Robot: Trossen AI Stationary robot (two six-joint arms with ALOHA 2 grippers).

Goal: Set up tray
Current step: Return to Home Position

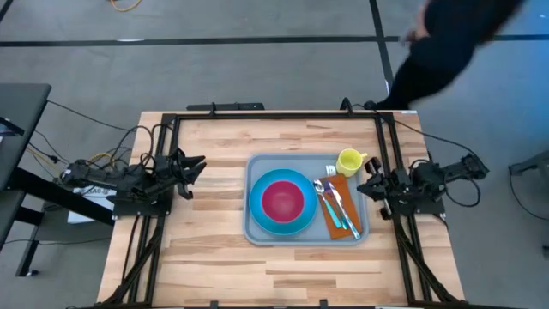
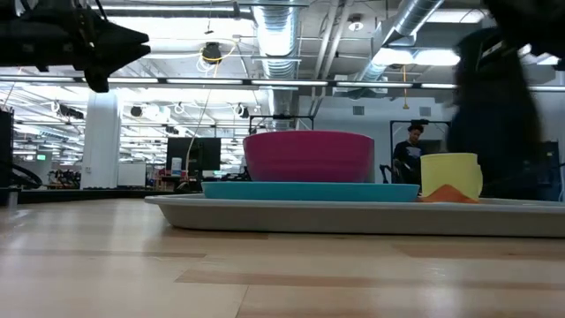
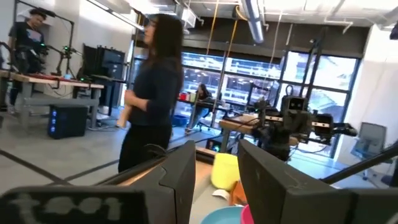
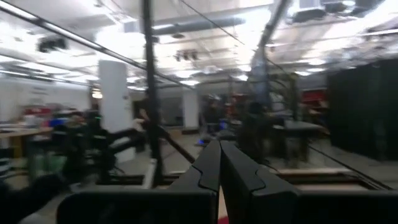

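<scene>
Tray lies on the worktop's right half, carrying a blue plate with a red bowl, a brown napkin with cutlery, and a yellow cup. Left arm sits folded over its base at the left edge, left fingers apart. Right arm sits folded just beside the tray's right rim, right fingers together.

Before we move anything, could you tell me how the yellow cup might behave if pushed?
The yellow cup looks plastic, so probably light. Upright and squat, it should slide rather than tip. The tray has a raised rim that may stop it.
</scene>
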